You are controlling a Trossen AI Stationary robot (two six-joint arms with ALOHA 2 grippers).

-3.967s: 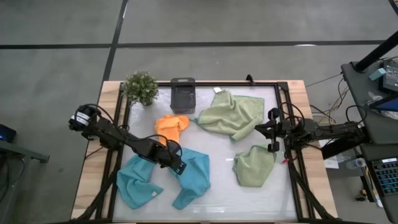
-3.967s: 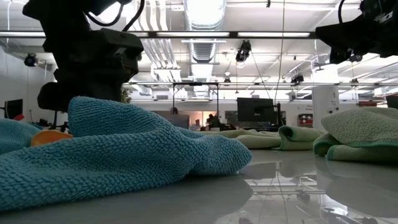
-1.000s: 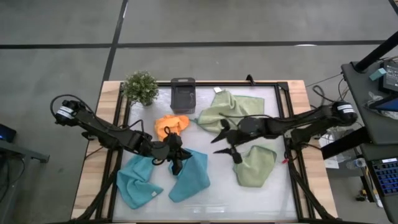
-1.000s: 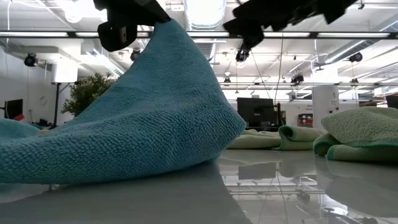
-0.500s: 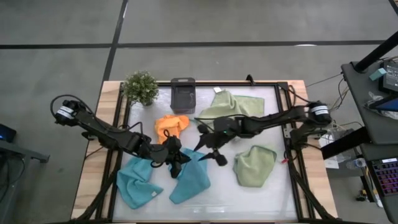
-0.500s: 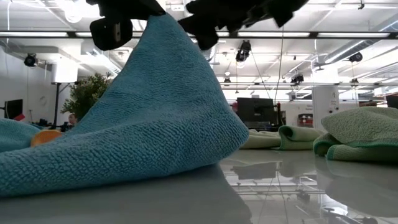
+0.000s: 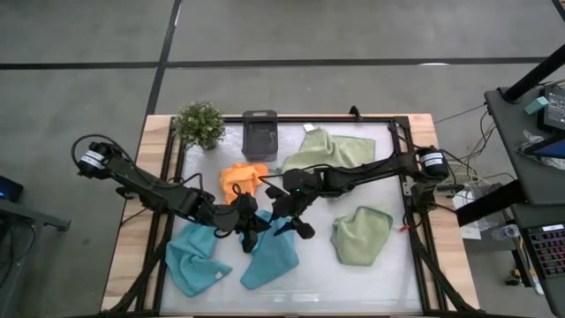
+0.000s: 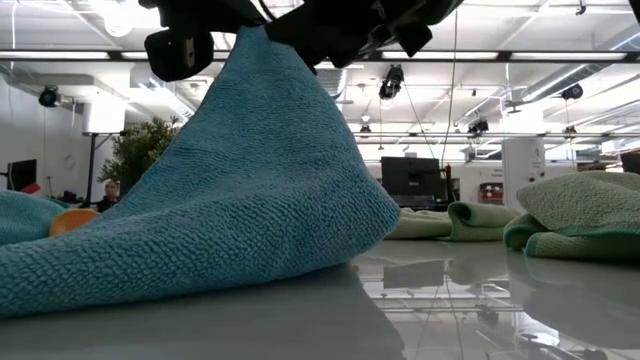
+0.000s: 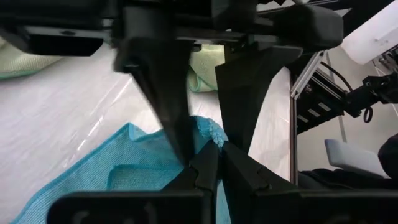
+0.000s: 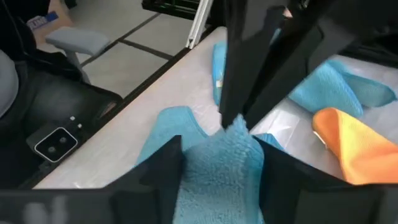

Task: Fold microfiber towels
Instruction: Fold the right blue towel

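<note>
The left gripper (image 7: 250,225) is pinched tight on a raised corner of a blue towel (image 7: 269,252) at the table's (image 7: 388,265) middle, a little toward the near edge; in the low view that towel (image 8: 230,200) rises from the tabletop in a tall peak to the grippers at the top of the picture. The right gripper (image 7: 287,215) has reached across from the right and sits at the same peak, just right of the left one; its fingers (image 10: 168,168) stand apart on either side of the blue cloth (image 10: 217,162), and I cannot tell whether they press it yet. A second blue towel (image 7: 192,261) lies crumpled at the near left. The orange towel (image 7: 243,179) sits just beyond the grippers. One green towel (image 7: 331,155) lies spread at the far right, the other (image 7: 360,235) bunched at the near right.
</note>
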